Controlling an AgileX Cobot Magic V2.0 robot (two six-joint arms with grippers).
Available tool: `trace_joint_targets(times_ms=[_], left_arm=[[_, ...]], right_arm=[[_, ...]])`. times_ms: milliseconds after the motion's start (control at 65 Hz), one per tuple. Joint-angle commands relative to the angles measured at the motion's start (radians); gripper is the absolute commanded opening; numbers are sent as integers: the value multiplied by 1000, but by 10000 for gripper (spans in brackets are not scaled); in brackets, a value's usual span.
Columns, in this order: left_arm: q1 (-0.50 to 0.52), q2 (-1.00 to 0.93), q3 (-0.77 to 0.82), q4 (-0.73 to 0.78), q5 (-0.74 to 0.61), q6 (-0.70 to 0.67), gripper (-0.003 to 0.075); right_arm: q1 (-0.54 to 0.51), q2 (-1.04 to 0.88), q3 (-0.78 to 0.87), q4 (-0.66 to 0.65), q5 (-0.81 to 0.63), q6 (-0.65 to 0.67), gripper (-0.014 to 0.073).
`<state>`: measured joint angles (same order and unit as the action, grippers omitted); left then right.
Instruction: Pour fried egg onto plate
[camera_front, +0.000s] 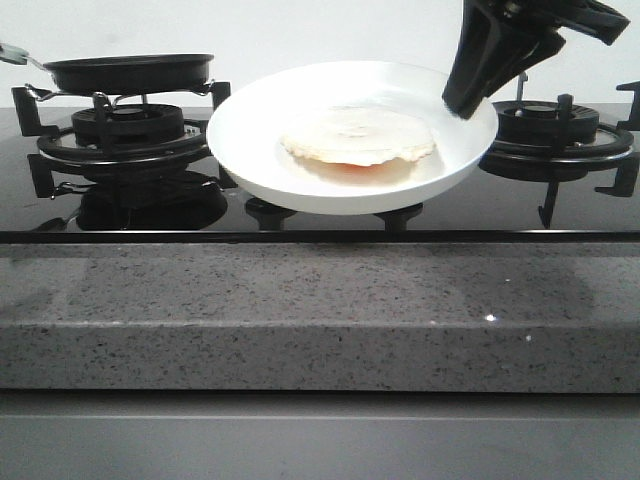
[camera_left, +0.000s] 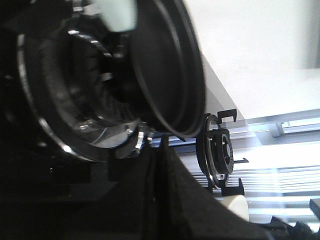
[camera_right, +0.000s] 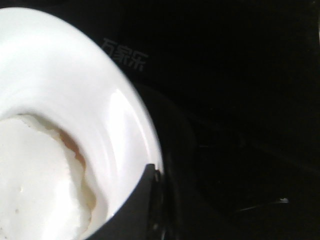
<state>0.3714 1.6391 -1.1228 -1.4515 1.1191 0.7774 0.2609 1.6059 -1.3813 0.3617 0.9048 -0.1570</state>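
A: Taking the left burner grate (camera_front: 120, 140) as our mark, what sits on it?

B: We log a black frying pan (camera_front: 130, 72) directly on top, level, its handle running off past the grate's far-left side. In the left wrist view the pan (camera_left: 170, 65) takes up the upper left along with the chrome burner ring (camera_left: 95, 135). Of the left tool we see dark bodywork low in that view, and it is clenched.

A: And right of the grate?

B: The plate (camera_front: 260, 130), white and glossy, held up off the dark glass surface (camera_front: 300, 215), tipped a little towards us. Its left rim comes just beside the grate's right prong; from this angle we cannot tell if they touch.

A: The fried egg?

B: The fried egg (camera_front: 358, 140) lies inside the plate, well right of the grate, pale with a wavy edge and an orange tinge at its near side. The right wrist view shows the same egg (camera_right: 40, 190) against the plate's wall (camera_right: 90, 100).

A: What holds the plate?

B: The right tool (camera_front: 470, 95), furthest from the grate, clamped over the plate's right rim. One black finger (camera_right: 137, 210) lies on the inner rim.

A: Beyond that?

B: A second burner grate (camera_front: 560, 130), partly behind the tool.
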Motion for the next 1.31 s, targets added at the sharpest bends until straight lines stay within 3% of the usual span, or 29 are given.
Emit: trace_joint_targets(times_ms=[0,185,384,615,1030,1292], left_arm=[[-1,-128,-7,-49,10,53,-20],[-34,-343,2,222,-195,6,-20],[-188,-570,13,642,-386,-214,-20],[-354,-770,126,920,-547,-322,-20],[-379,-1099,426,998,-714,-322,-20],[-379,-1253,533,998,-783,-322,-20]], right_arm=[[2,-51,-27,35,-41,-1,-41],[2,-51,-27,35,-41,-1,-41],[2,-51,-27,35,-41,-1,-41],[2,-51,-27,35,-41,-1,-41],[2,-51,-27,35,-41,-1,-41],[2,-51,-27,35,-41,-1,-41]])
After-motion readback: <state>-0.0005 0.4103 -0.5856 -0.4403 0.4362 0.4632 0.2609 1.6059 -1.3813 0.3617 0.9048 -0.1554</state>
